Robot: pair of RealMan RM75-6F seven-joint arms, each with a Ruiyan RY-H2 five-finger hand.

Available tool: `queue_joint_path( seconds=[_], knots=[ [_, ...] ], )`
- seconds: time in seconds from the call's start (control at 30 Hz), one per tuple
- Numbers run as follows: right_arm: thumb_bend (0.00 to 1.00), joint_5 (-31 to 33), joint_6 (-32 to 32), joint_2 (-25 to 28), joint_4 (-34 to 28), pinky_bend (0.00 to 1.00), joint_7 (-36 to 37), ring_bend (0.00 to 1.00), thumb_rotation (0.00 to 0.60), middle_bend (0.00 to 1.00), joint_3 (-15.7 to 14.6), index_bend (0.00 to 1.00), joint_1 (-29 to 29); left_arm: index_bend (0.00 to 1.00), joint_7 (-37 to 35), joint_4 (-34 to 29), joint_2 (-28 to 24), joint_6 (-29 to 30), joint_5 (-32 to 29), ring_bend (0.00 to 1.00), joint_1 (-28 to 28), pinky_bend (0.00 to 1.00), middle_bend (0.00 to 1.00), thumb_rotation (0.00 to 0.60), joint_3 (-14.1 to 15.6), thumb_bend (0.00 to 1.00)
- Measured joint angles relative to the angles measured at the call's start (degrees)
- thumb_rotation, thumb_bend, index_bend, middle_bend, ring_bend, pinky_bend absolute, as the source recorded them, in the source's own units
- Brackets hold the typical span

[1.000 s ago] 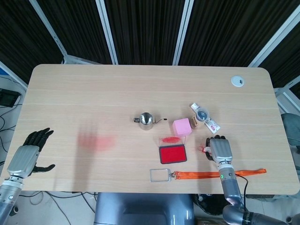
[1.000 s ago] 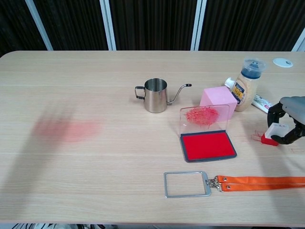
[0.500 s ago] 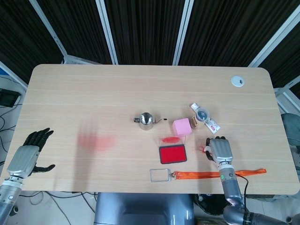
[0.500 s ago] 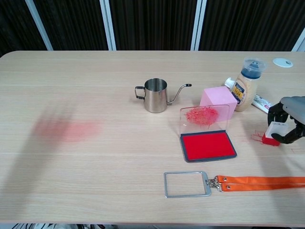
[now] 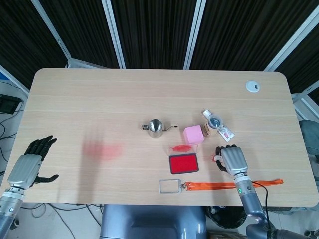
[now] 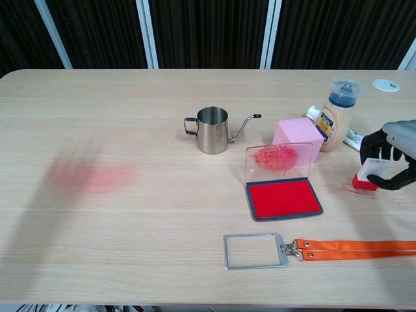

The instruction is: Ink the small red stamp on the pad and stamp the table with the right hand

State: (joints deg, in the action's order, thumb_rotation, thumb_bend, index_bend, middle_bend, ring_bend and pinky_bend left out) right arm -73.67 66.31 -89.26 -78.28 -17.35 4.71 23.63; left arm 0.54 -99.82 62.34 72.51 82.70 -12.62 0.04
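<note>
Chest view shows the right hand (image 6: 392,159) shifted toward 9 o'clock since the frames 0.5 s and 1 s ago, and the small red stamp (image 6: 367,174) it pinches now sits higher, its red base lifted off the faint red marks on the table (image 6: 130,247) where it rested before. Head view agrees: the right hand (image 5: 232,160) lies closer to the ink pad (image 5: 183,163) than it did. The left hand (image 5: 29,167) has not moved, fingers spread wide and holding nothing at the table's 8 o'clock edge.

The stamp is a little block, white on top with a red base, gripped between dark fingers (image 6: 374,141) and thumb, at 3 o'clock of the ink pad (image 6: 283,198). The pad is a flat rectangle of bright red felt in a dark frame, its clear lid standing upright behind it and smeared red.

At 12 o'clock of the pad stands a matte pink cube (image 6: 298,137), with a polished steel gooseneck kettle (image 6: 212,130) at its 9 o'clock and a plastic sauce bottle (image 6: 337,117) at its 3 o'clock. A clear rectangular badge holder (image 6: 255,251) on an orange woven lanyard (image 6: 354,247) lies at 6 o'clock of the pad. A blurry red stain (image 6: 88,175) marks the pale wood-grain tabletop far toward 9 o'clock.
</note>
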Motion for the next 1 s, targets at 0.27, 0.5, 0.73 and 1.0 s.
queue_joint_path(
  seconds=[0.27, 0.5, 0.73, 1.0],
  knots=[
    [0.69, -12.19, 2.93, 3.52, -0.15, 0.47, 11.11, 0.50, 0.600, 0.66, -3.45, 0.76, 0.31, 0.00, 0.53, -0.31, 0.16, -0.18, -0.50, 0.00, 0.02, 0.00, 0.00, 0.600, 0.00, 0.01],
    [0.69, -15.13, 2.59, 2.83, -1.83, 0.47, 11.94, 0.51, 0.600, 0.66, -4.27, 0.77, 1.62, 0.00, 0.74, -0.32, 0.32, 0.00, -0.73, 0.00, 0.13, 0.00, 0.00, 0.600, -0.11, 0.01],
    [0.69, -15.11, 0.67, -0.13, -1.63, 0.47, 10.58, 0.51, 0.600, 0.67, -3.71, 0.78, 3.04, 0.00, 0.55, -0.28, 0.27, -0.09, -0.67, 0.00, 0.08, 0.00, 0.00, 0.600, -0.11, 0.01],
    [0.69, -14.45, -0.95, -4.32, -0.01, 0.47, 8.84, 0.51, 0.600, 0.68, -2.47, 0.79, 4.61, 0.00, -0.05, -0.33, 0.07, -0.45, -0.73, 0.00, -0.06, 0.00, 0.00, 0.600, -0.13, 0.01]
  ],
)
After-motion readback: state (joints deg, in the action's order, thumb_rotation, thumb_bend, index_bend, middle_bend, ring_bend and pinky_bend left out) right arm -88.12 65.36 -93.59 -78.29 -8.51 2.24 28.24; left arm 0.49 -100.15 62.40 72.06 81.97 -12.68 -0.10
